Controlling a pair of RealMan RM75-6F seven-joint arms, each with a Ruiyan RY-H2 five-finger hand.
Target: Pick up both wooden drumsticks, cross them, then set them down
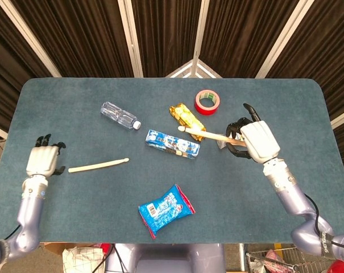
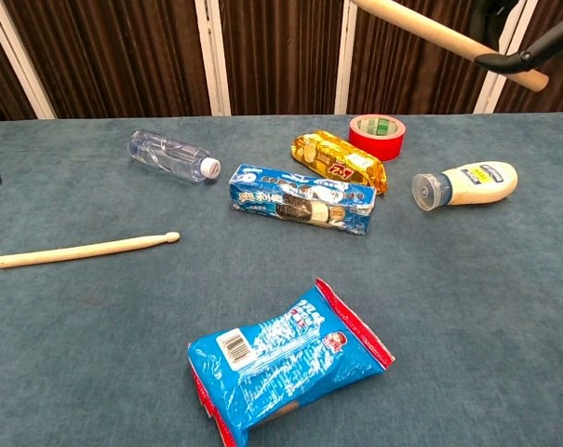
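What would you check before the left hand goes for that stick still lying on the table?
1. Right hand holds its drumstick off the table: ok.
2. Second drumstick lies flat on the table with nothing on it: ok.
3. Left hand holds nothing, fingers apart: ok.
4. Left hand is over the second drumstick: not ok, it sits beside the butt end.
5. Space around that drumstick is free of the bottle and blue bag: ok.
6. Right hand's hold is firm enough for crossing: cannot tell.

blue table (image 1: 75,199), drumstick (image 1: 98,165), bottle (image 1: 120,115), tape (image 1: 207,101), snack packs (image 1: 166,210)
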